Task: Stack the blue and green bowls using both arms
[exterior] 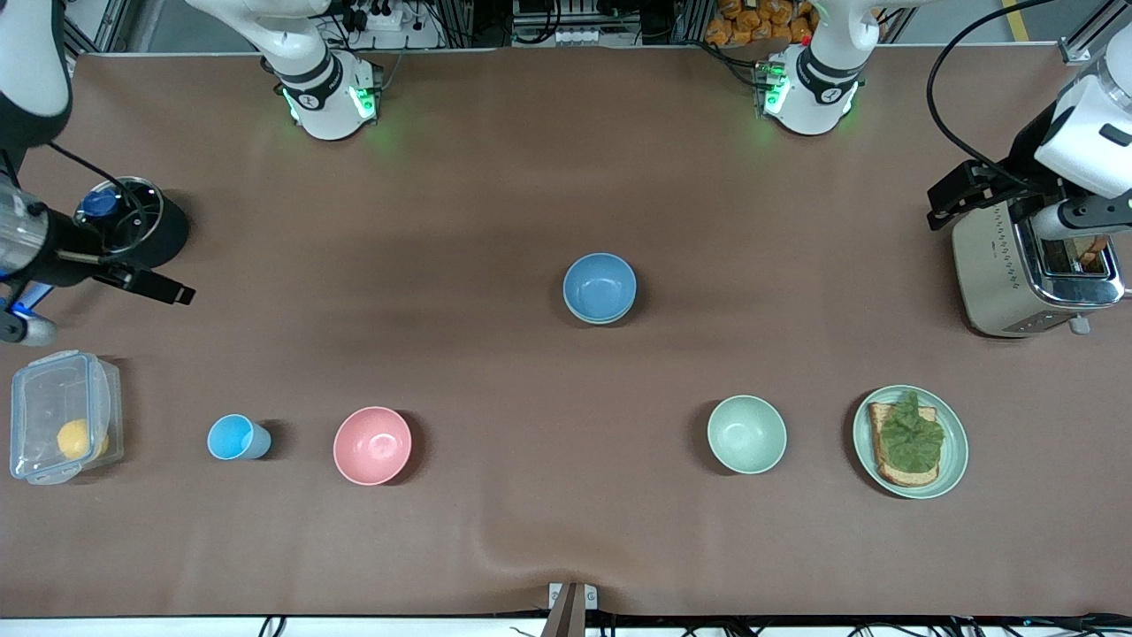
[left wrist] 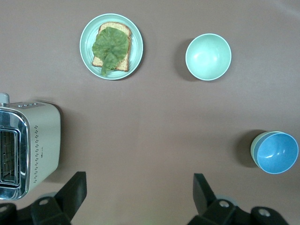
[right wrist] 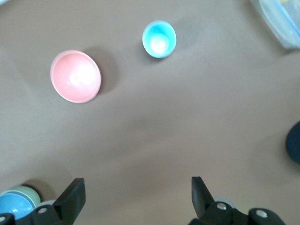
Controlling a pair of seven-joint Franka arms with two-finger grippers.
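Note:
The blue bowl point(exterior: 600, 285) sits nested in a pale green bowl point(left wrist: 256, 146) at the middle of the table; only the green rim shows under it. The pair also shows in the left wrist view point(left wrist: 277, 153) and in the right wrist view point(right wrist: 13, 207). A second green bowl point(exterior: 746, 433) stands alone, nearer the front camera, toward the left arm's end, and is also in the left wrist view point(left wrist: 208, 56). My left gripper point(exterior: 959, 190) is open and empty, up by the toaster point(left wrist: 139, 183). My right gripper point(exterior: 146, 285) is open and empty at the right arm's end point(right wrist: 138, 187).
A pink bowl point(exterior: 372, 445) and a small light-blue cup point(exterior: 237, 437) stand near the front edge. A clear lidded box point(exterior: 62, 416) and a black pot point(exterior: 141, 221) are at the right arm's end. A toaster point(exterior: 999, 274) and a green plate point(exterior: 958, 442) with toast and lettuce are at the left arm's end.

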